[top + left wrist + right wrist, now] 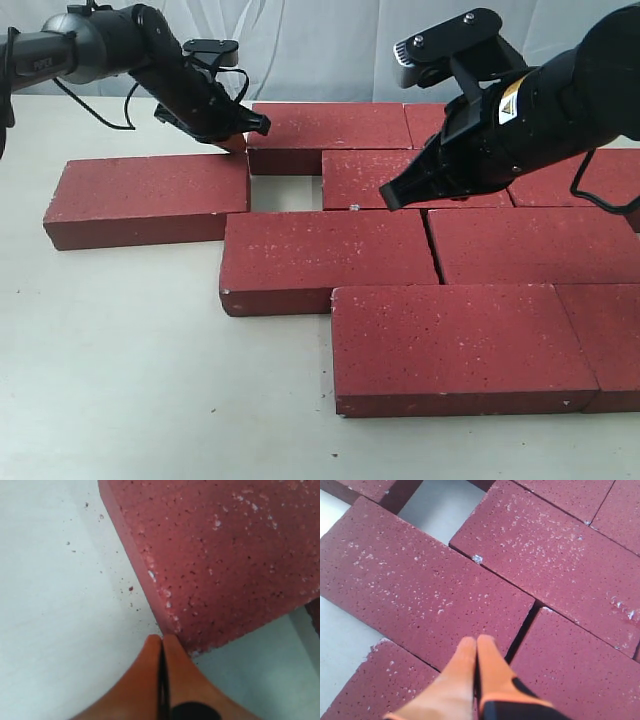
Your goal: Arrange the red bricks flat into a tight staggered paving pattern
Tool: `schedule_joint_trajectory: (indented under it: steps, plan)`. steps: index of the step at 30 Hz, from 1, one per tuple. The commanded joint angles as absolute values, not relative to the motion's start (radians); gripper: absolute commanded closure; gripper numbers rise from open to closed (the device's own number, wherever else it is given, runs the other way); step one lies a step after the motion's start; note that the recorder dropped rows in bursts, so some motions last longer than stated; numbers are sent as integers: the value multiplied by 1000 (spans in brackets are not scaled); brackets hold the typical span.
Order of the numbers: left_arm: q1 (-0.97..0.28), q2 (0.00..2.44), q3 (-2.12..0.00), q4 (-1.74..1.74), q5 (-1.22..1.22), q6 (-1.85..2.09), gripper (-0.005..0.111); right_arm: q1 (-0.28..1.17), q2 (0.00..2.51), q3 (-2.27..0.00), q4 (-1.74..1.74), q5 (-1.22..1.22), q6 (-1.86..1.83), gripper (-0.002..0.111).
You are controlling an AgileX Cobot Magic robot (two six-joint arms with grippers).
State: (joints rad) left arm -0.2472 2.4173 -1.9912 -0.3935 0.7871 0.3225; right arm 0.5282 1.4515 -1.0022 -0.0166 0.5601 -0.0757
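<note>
Dark-red bricks (pixel 328 262), grainy rectangular faces, pale speckles, chipped corners

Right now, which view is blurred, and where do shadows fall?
Left wrist view: soft overall, the left fingers most, the red brick less. Right wrist view: red bricks sharp, right fingers blurred. Exterior view: even light, no glare, faint shadows beside the red bricks.

Pale table (pixel 120 380) carries red bricks (pixel 330 262) laid flat in staggered rows
</note>
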Motion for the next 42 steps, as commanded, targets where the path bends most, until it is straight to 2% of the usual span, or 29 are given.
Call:
schedule_joint_trajectory:
  steps: [1, 9, 14, 21, 29, 35, 42]
  plan:
    - [-253, 2418, -1994, -381, 789, 326, 107, 530, 1450, -1000, -16, 551, -78, 109]
    - [-209, 2349, -1994, -377, 699, 316, 107, 530, 1450, -1000, -16, 551, -78, 109]
    - [-127, 2247, -1983, -227, 882, 283, 107, 530, 1452, -1000, -16, 551, -78, 109]
    - [46, 2049, -1726, -247, 955, 281, 107, 530, 1454, -1000, -14, 551, -78, 109]
    - [207, 1852, -1331, -254, 747, 264, 107, 530, 1454, -1000, -11, 551, -78, 109]
    - [227, 1862, -1191, -281, 628, 238, 107, 530, 1454, -1000, -11, 551, -78, 109]
    - [217, 1918, -1175, -312, 562, 246, 107, 530, 1454, -1000, -12, 549, -78, 109]
